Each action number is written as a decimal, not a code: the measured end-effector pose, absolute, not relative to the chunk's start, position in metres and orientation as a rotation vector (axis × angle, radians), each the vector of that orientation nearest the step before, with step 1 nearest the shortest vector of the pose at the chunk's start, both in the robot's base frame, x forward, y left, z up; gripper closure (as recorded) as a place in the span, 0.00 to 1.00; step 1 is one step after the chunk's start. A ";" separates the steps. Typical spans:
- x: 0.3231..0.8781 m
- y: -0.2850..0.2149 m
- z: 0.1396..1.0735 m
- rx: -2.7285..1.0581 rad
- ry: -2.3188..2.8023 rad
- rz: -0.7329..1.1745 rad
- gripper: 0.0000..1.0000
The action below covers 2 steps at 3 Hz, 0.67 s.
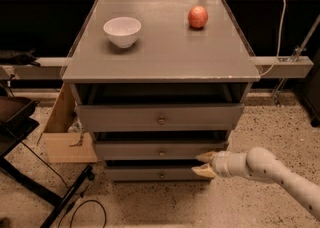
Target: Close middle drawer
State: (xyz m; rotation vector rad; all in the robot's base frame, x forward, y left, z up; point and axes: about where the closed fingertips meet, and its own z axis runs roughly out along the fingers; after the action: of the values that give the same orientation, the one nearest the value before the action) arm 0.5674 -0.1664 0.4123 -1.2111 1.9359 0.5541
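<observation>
The middle drawer [150, 150] is the second grey front of the cabinet, with a small round knob [161, 152] at its centre. It stands out a little from the cabinet, less than the top drawer [160, 117]. My gripper [202, 165] is at the right end of the middle drawer's front, low down. It is open and holds nothing. The upper finger [206, 157] lies against the front's lower right corner. The lower finger [202, 172] is in front of the bottom drawer [150, 174].
A white bowl [122, 31] and a red apple [198, 17] sit on the cabinet top [165, 57]. A cardboard box [64, 132] stands left of the cabinet. A black stand and cable [65, 197] lie on the speckled floor at the lower left.
</observation>
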 end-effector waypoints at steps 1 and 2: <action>0.502 -0.174 0.435 -1.404 2.021 0.524 0.74; 0.438 -0.178 0.459 -1.542 2.164 0.508 0.96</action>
State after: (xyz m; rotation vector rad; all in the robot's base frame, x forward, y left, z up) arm 0.4379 -0.1783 0.4590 -1.5423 2.1639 0.5078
